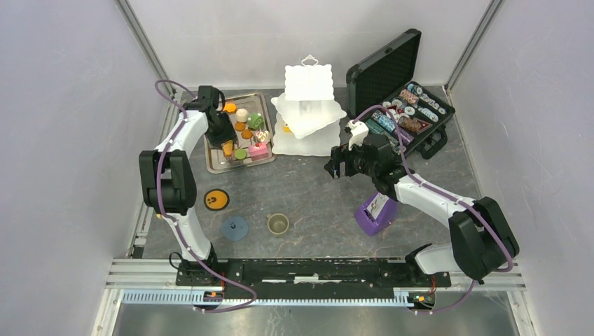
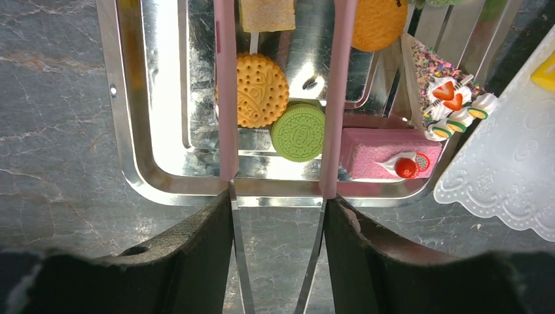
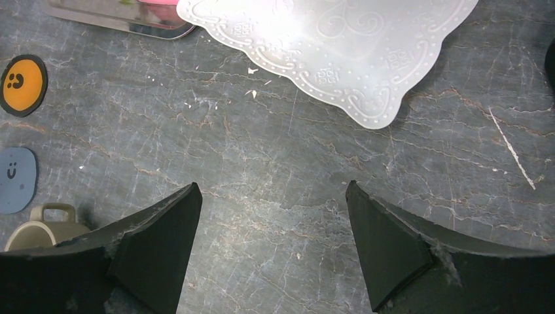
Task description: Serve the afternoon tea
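My left gripper [image 2: 278, 199] is part open around metal tongs with pink tips [image 2: 226, 98], held over the steel tray [image 2: 131, 163]. The tong arms stand apart around an orange cookie [image 2: 262, 90] and a green cookie [image 2: 298, 132]. A pink cake [image 2: 379, 154] and a cream pastry [image 2: 451, 108] lie to the right. In the top view the left gripper [image 1: 223, 134] is over the tray [image 1: 213, 164], left of the white three-tier stand [image 1: 307, 112]. My right gripper [image 1: 336, 166] is open and empty above bare table, in front of the stand [image 3: 340, 46].
An orange coaster [image 1: 216, 199], a blue coaster [image 1: 234, 227] and the olive cup [image 1: 278, 224] sit at the near middle. A purple card holder [image 1: 375, 213] stands under my right arm. An open black chip case [image 1: 406, 105] is at the back right. Something yellow [image 1: 286, 128] sits on the stand's bottom tier.
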